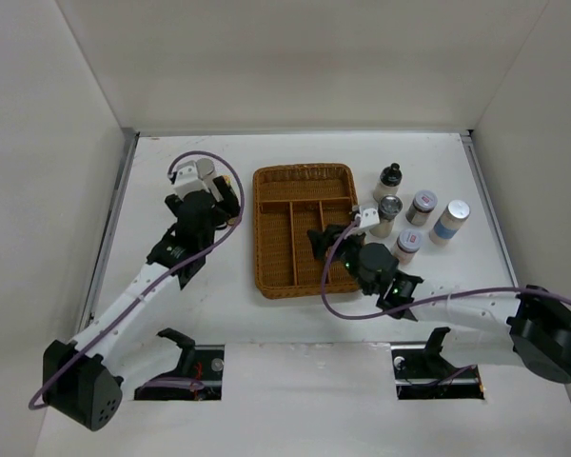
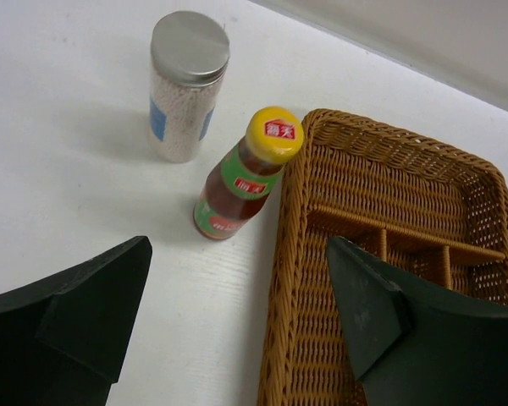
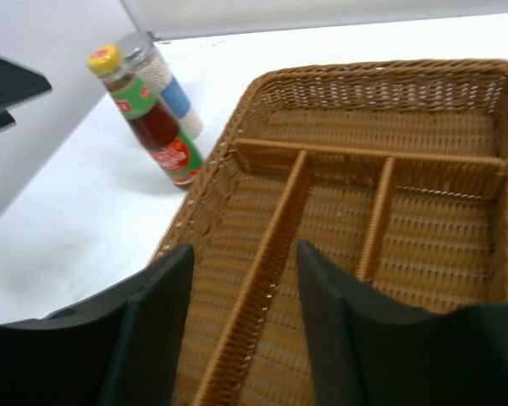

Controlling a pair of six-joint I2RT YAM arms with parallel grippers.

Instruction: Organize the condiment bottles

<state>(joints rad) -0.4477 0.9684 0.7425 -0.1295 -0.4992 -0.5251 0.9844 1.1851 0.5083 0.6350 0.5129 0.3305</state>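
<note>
White table [image 2: 59,194], red sauce bottle [image 2: 237,182] just beside wicker tray [image 2: 281,279].

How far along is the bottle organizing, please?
Nothing looks done: no bottle is in the tray. Nothing in hand: left gripper and right gripper are open, empty. Remaining: sauce bottle and jar left of the tray, five bottles on its right.

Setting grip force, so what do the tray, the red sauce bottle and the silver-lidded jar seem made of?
Tray: matte brown woven wicker; the weave shows. Red sauce bottle: glossy clear glass or plastic, unclear which; yellow cap looks plastic. Jar: transparent body showing white grains; silver lid, probably metal.
</note>
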